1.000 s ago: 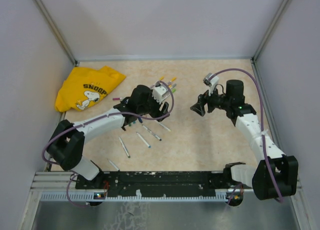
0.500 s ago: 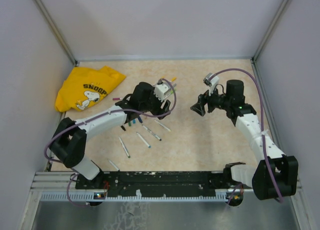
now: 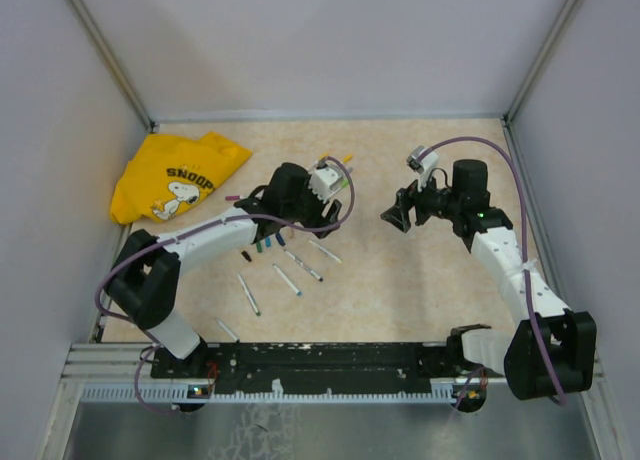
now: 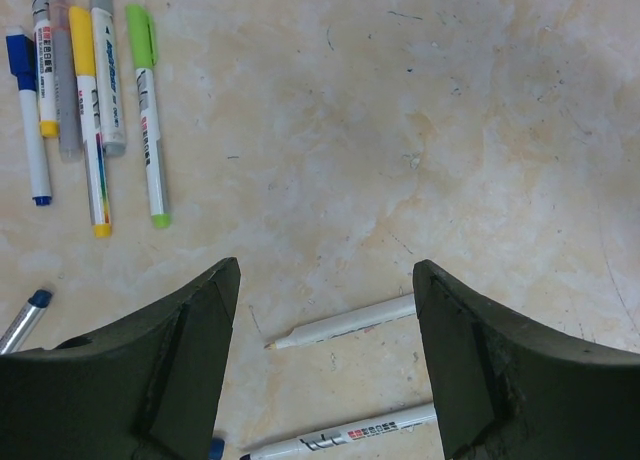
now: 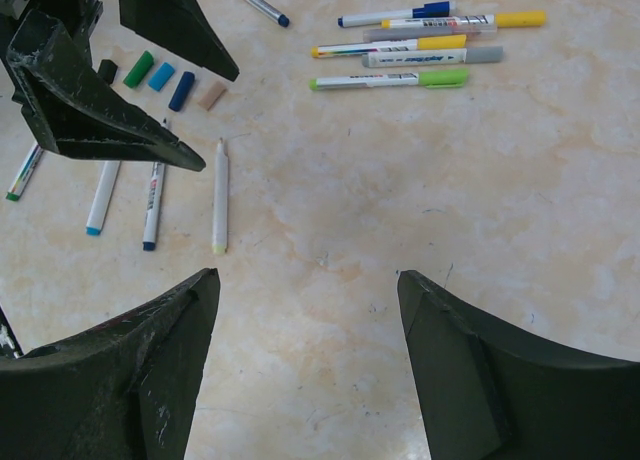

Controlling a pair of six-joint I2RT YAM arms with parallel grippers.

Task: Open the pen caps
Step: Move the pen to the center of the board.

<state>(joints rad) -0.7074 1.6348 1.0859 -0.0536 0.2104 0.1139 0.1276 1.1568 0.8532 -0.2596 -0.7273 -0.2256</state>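
Since, over the table [image 4: 480, 130], the left hand [image 4: 325, 270] hangs wide and empty like the right hand [image 5: 308, 275] yet nearer the capped pens [image 4: 92, 130], they lie at its eleven o'clock, long axes running twelve to six, the pen caps [image 4: 142, 40] at the twelve o'clock ends.

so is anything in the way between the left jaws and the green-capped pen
Nothing visible: only bare tabletop lies between the open left jaws and the green-capped pen. An uncapped pen lies beneath the jaws, off that path.
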